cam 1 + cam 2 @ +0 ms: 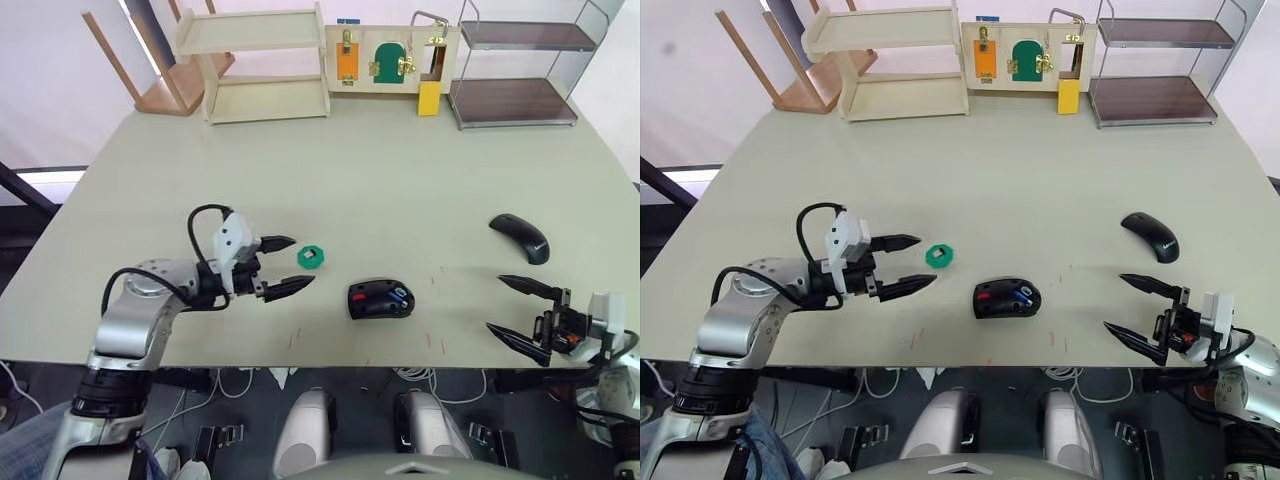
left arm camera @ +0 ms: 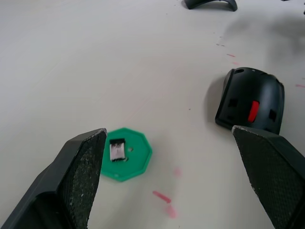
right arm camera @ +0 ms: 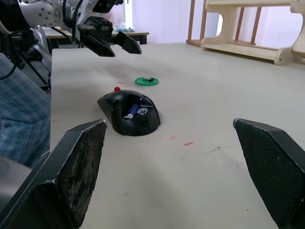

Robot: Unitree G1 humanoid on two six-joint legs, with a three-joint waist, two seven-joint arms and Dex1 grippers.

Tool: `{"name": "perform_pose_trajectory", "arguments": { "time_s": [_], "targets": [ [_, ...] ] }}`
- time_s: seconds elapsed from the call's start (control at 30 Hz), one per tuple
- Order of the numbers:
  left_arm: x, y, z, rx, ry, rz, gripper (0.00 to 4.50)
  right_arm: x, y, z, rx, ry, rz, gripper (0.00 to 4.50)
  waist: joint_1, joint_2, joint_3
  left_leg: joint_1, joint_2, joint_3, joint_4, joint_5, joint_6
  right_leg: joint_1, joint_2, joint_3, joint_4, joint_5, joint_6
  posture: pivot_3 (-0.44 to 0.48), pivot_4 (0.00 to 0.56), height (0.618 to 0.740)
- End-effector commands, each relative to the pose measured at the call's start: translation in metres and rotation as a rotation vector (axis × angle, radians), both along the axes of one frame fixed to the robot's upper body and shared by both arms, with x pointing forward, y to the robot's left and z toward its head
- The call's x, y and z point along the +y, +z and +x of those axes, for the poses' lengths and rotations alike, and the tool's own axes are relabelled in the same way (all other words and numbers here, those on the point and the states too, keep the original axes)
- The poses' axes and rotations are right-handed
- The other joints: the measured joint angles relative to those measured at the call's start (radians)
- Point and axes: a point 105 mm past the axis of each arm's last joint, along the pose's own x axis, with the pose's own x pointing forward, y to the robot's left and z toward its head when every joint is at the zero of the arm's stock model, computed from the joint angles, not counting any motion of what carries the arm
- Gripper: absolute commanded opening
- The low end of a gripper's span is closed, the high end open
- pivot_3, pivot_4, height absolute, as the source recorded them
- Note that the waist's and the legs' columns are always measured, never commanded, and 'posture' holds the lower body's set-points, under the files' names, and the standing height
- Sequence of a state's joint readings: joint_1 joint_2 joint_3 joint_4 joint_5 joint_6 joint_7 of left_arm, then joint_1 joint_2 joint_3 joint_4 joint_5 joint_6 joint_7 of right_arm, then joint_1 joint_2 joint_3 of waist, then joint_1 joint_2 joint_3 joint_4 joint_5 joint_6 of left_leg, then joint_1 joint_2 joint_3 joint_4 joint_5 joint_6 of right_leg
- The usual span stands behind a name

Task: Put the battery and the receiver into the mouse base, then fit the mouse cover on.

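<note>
On the left, the left end effector (image 1: 283,265) hangs low over the counter (image 1: 340,170), its two black fingers spread wide with nothing between them. Just beyond its fingertips lies a small green octagonal tray (image 1: 312,256), and the receiver (image 2: 117,150) sits on it, a tiny grey-and-dark plug lying flat. A little further right, near the front edge of the counter, rests the mouse base (image 1: 380,299), its inside exposed with the red part showing. The battery (image 1: 400,297) already lies in it, blue, toward the side nearer the right arm. A few faint red marks dot the counter around the base. Further right and somewhat farther back, well apart from the base, the mouse cover (image 1: 520,237) lies on its own, glossy and arched. At the far right, by the front edge, the right end effector (image 1: 513,309) also stands wide open, holding nothing.
</note>
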State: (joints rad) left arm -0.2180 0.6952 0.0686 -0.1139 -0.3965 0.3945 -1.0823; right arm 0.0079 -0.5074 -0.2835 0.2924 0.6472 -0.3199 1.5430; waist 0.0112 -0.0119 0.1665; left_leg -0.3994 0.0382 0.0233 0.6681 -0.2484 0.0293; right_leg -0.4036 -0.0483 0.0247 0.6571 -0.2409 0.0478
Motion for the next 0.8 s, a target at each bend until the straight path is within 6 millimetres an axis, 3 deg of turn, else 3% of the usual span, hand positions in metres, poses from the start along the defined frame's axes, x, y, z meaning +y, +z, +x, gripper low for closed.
{"name": "perform_pose_trajectory", "arguments": {
  "time_s": [0.03, 0.1, 0.2, 0.3, 0.8],
  "targets": [
    [0.003, 0.014, 0.004, -0.085, 0.019, -0.047, 4.48, -0.002, 0.005, -0.001, -0.038, -0.01, -0.001, 4.5, 0.001, 0.0, 0.0, 0.0, 0.0, 0.0, 0.0, 0.0, 0.0, 0.0, 0.0, 0.0, 0.0, 0.0, 0.0, 0.0, 0.15, 0.74],
    [0.005, 0.012, 0.007, -0.074, 0.044, -0.06, 4.48, -0.003, 0.005, -0.001, -0.041, -0.014, 0.0, 4.5, 0.002, 0.0, 0.0, 0.0, 0.0, 0.0, 0.0, 0.0, 0.0, 0.0, 0.0, 0.0, 0.0, 0.0, 0.0, 0.0, 0.15, 0.74],
    [0.008, 0.006, 0.009, -0.053, 0.058, -0.056, 3.73, -0.002, 0.005, -0.001, -0.043, -0.015, 0.0, 4.5, 0.0, 0.0, 0.0, 0.0, 0.0, 0.0, 0.0, 0.0, 0.0, 0.0, 0.0, 0.0, 0.0, 0.0, 0.0, 0.0, 0.15, 0.74],
    [0.011, 0.003, 0.016, -0.081, 0.089, -0.037, 2.39, -0.003, 0.005, 0.0, -0.047, -0.017, 0.0, 4.5, 0.0, 0.0, 0.0, 0.0, 0.0, 0.0, 0.0, 0.0, 0.0, 0.0, 0.0, 0.0, 0.0, 0.0, 0.0, 0.0, 0.15, 0.74],
    [0.01, -0.005, 0.021, -0.068, 0.046, -0.064, 2.39, -0.004, 0.006, 0.003, -0.075, -0.054, 0.017, 4.5, 0.0, 0.0, 0.0, 0.0, 0.0, 0.006, 0.0, 0.0, 0.0, 0.0, 0.0, 0.0, 0.001, 0.0, 0.0, 0.0, 0.15, 0.74]
  ]
}}
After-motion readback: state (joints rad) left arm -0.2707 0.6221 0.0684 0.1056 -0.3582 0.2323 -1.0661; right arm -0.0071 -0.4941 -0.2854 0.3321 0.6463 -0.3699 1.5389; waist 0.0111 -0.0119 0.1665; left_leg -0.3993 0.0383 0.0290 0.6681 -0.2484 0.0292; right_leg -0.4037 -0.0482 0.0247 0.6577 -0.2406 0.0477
